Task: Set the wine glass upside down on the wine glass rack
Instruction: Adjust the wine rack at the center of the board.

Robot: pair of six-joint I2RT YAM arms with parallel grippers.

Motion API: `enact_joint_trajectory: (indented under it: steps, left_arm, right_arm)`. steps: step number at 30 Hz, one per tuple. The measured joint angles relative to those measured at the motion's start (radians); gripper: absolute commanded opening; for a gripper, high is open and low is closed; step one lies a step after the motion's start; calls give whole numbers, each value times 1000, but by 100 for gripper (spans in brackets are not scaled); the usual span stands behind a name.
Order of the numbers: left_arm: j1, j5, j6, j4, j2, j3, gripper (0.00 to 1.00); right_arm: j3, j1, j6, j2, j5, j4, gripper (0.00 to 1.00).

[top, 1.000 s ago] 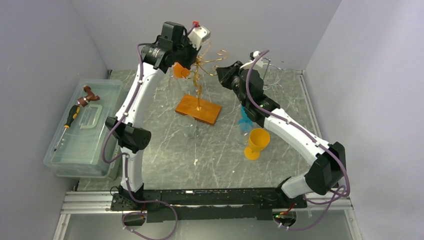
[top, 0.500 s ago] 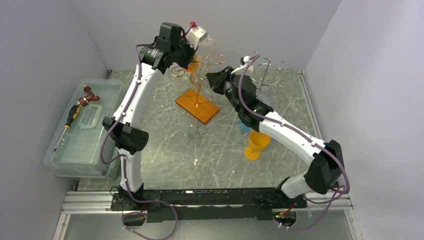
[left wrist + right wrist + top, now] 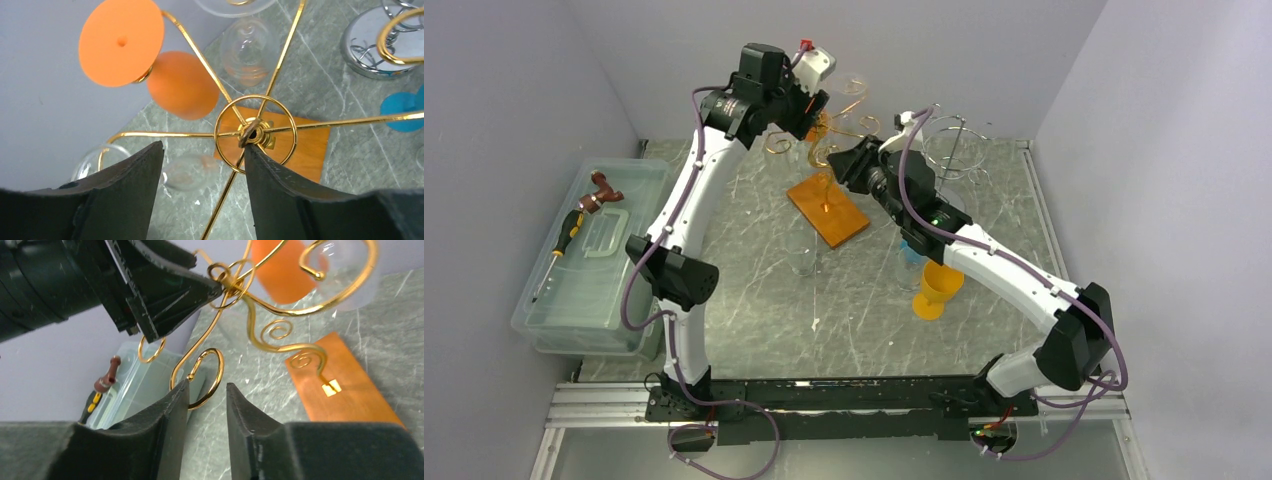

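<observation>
Wine glass hung bowl-down from a gold arm of the rack, free of both grippers.
The rack was thin, springy wire, so any nudge would likely have swayed it. The left gripper hovered above its centre, jaws wide and empty; the right gripper had jaws slightly parted about a low loop, not clamping it. The orange glass looked light, rigid and slick (likely plastic, sturdier than the clear glass beside it); the stem under the foot seemed the safest hold. No brand, label or writing was readable.
</observation>
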Motion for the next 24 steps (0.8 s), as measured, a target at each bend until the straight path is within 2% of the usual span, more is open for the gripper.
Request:
enact_joint_trajectory:
  steps: [5, 7, 14, 24]
  left_arm:
    - [-4, 15, 0, 24, -51, -48, 71]
    - [-4, 16, 1, 27, -78, -64, 70]
    - [-4, 25, 7, 45, -139, -93, 66]
    - [-4, 45, 7, 69, -136, -162, 61]
  right_arm:
    - [25, 22, -31, -2, -42, -57, 50]
    - [35, 23, -42, -2, -50, -82, 51]
    - [84, 19, -76, -3, -53, -180, 51]
    - [85, -30, -77, -11, -66, -191, 49]
